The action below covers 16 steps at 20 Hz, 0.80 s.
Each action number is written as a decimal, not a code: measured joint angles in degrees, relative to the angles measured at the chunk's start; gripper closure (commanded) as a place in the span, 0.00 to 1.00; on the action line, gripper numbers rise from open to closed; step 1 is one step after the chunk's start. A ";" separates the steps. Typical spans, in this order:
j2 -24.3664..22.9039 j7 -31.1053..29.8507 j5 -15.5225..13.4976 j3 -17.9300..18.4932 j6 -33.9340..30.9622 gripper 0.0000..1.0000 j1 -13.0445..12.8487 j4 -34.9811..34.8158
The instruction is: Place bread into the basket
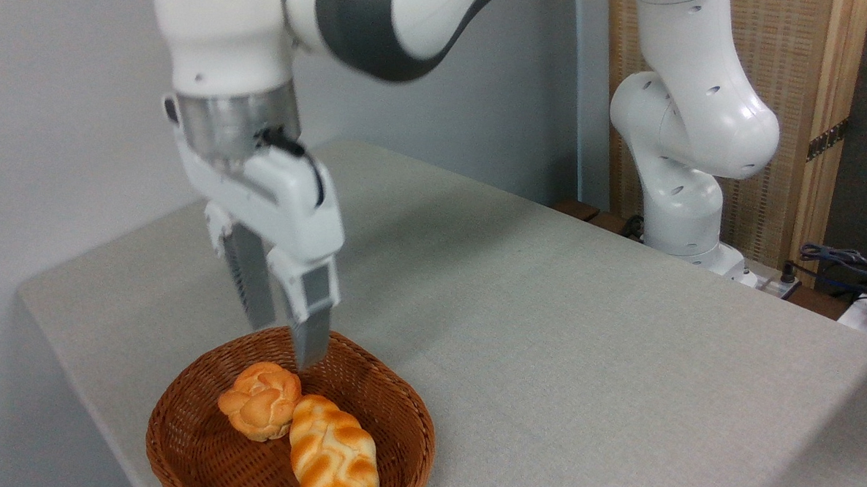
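Bread (333,453) lies inside the basket (404,406) beside a bun (260,399), near its front rim, gripper (288,345) spread empty above.

Glossy white moulded arm shell (698,100), rounded links, small round recessed screw holes dotted along the base column just right of the grey cloth table (555,355). Dark grey band (366,34) wraps the upper joint above the table. Wrist ends in a brushed silver metal flange ring (234,124); short black cable (290,151) plugs in at its lower edge. White boxy two-finger gripper (291,345) body below that, with the black cable curving down the side. Fingers (312,336) are ribbed grey blades on white carriers, one carrier showing a grey rectangular inset.
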 measured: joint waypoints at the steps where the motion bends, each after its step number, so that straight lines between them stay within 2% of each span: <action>1: -0.89 -0.03 -0.97 0.64 -3.29 0.00 0.06 1.01; 4: -2.98 -2.07 -2.11 1.25 -10.94 0.00 0.82 3.63; 9: -5.34 -6.73 -2.55 -6.91 -13.32 0.00 4.72 4.37; 13: -5.68 -8.03 -2.32 -7.65 -14.78 0.00 5.09 4.34; 16: -5.92 -8.03 0.13 -7.95 -15.05 0.00 4.05 3.26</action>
